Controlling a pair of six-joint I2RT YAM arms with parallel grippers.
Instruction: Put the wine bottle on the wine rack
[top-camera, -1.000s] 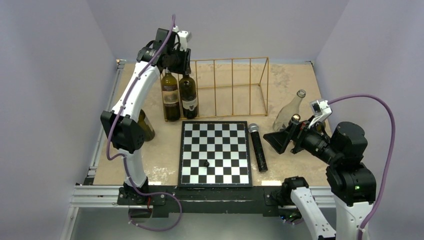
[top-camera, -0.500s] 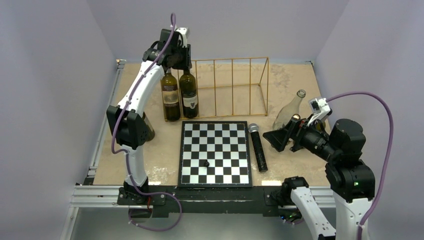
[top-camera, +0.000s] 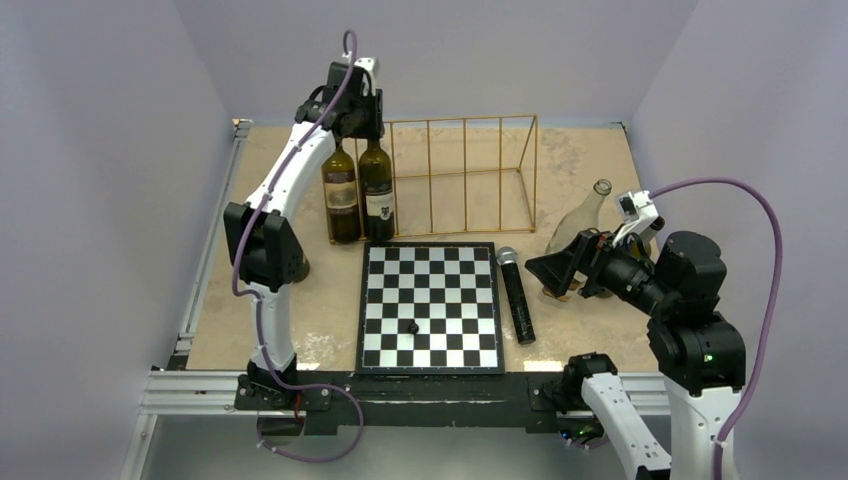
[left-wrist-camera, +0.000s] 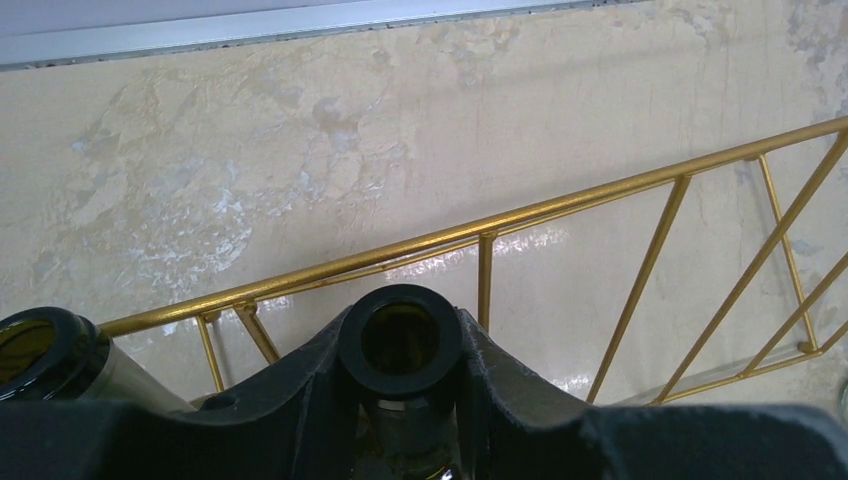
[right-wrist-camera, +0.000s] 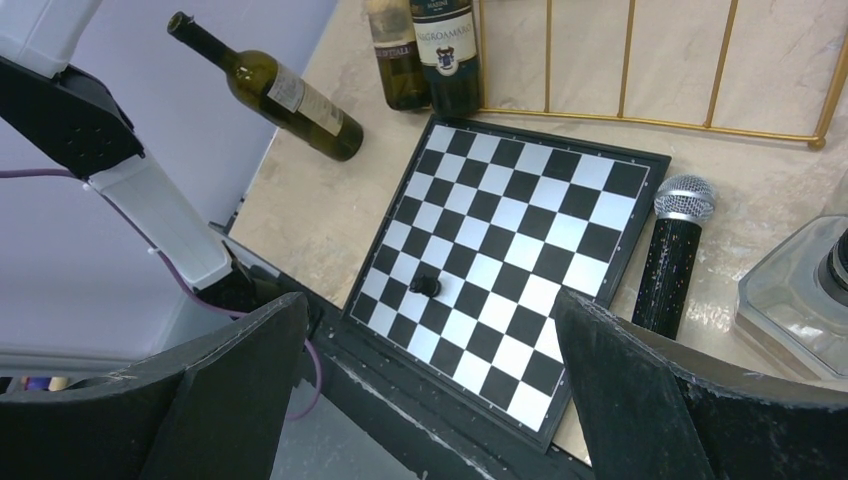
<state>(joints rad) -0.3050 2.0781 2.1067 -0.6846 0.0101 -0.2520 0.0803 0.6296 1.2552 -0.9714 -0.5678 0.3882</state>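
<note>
The left pincer (left-wrist-camera: 400, 350) is pinching the neck of the wine bottle (top-camera: 377, 195) just under its open mouth; in the left wrist view its two dark fingers (left-wrist-camera: 315, 400) press against the lip on either side. The bottle stands upright at the left end of the wine rack (top-camera: 470, 175), in front of the rack's rear top rail; whether its base sits fully inside the wire frame I cannot tell. A second dark bottle (top-camera: 341, 195) stands upright just beside it on the left, the two nearly touching.

The right pincer (right-wrist-camera: 428, 310) is spread wide and holds nothing; it hangs above the right side of the tabletop (top-camera: 590, 160), just beside a clear glass bottle (top-camera: 578, 222). A black-and-white chessboard (top-camera: 430, 300) lies flat in front of the rack with a small black piece (top-camera: 411, 327) on it; a black microphone (top-camera: 517, 295) lies along the board's right edge. A third dark bottle (right-wrist-camera: 275, 92) stands near the tabletop's left edge, largely hidden behind the left arm in the top view.
</note>
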